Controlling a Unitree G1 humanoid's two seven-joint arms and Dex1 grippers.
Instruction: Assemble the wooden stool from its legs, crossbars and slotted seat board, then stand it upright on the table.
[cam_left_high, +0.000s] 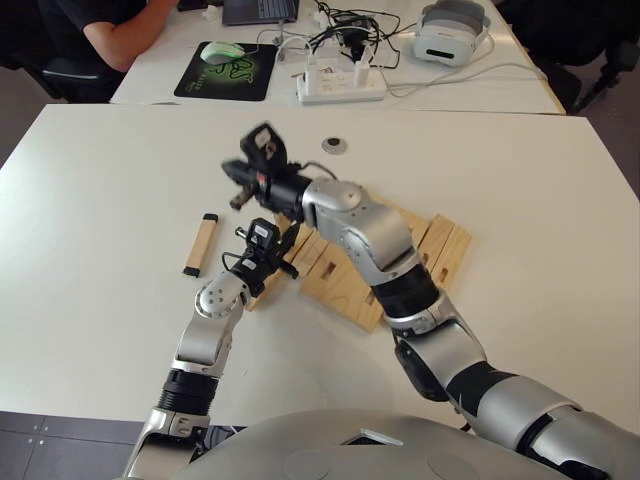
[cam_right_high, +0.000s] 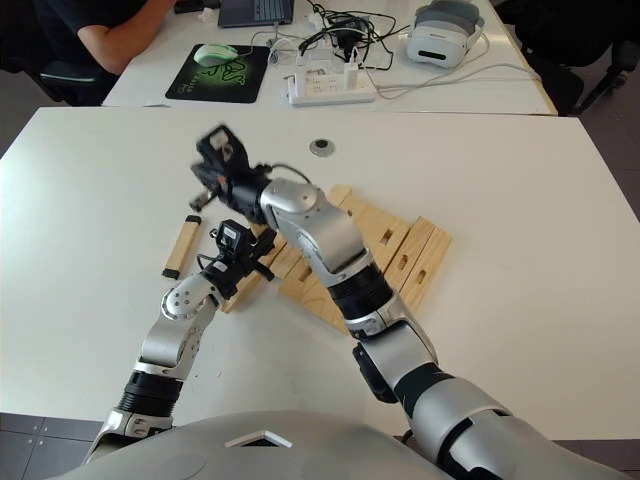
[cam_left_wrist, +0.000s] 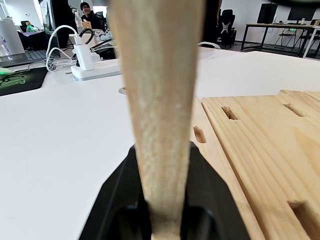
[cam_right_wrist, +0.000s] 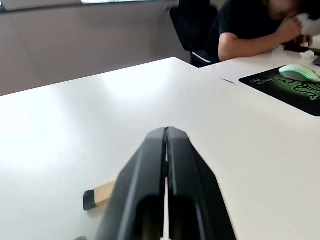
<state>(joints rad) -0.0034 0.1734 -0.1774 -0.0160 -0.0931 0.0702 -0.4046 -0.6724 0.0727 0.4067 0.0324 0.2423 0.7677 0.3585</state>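
Little of the stool looks built: the slotted seat board (cam_left_high: 440, 245) lies flat on the white desk (cam_left_high: 100, 180), with no piece visibly standing in its rectangular slots. The left hand (cam_left_high: 262, 248) is clamped on a pale, straight-grained wooden bar (cam_left_wrist: 160, 100), leg or crossbar I cannot tell, just beside the board's edge. Above it hangs the right hand (cam_right_wrist: 166, 135), fingers pressed together on nothing. Out past the left hand, apart from the board, lies a black-capped leg (cam_left_high: 200, 245). All joining and standing up is left.
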